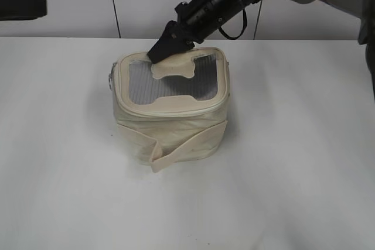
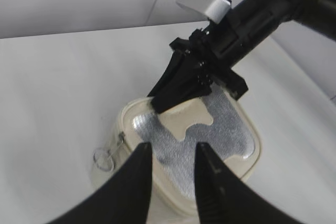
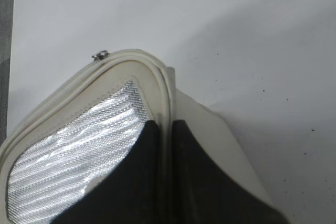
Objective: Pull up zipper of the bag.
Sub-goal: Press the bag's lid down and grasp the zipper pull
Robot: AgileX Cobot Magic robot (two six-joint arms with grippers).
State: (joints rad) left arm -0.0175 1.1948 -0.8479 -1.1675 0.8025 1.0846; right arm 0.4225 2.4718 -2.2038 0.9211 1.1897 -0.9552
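R tool (image 1: 157, 54) is clenched on the bag's (image 1: 170, 127) lid rim, not a zipper (image 1: 176, 110) pull. L tool (image 2: 172, 157) hangs released off to the bag's left. I reckon pulling now just tips it off the bench (image 1: 293, 162).

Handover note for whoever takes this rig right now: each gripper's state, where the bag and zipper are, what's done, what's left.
Right gripper: jaws nearly closed, pinching the lid's rim at the bag's far edge.
Left gripper: open, empty, hovering well off to the bag's left.
Bag stands upright mid-table.
Zipper: the track looks shut along the front; a silver pull with ring hangs at the bag's left side.
Left: grasp a pull and draw it along the track; how far it has travelled cannot be judged.
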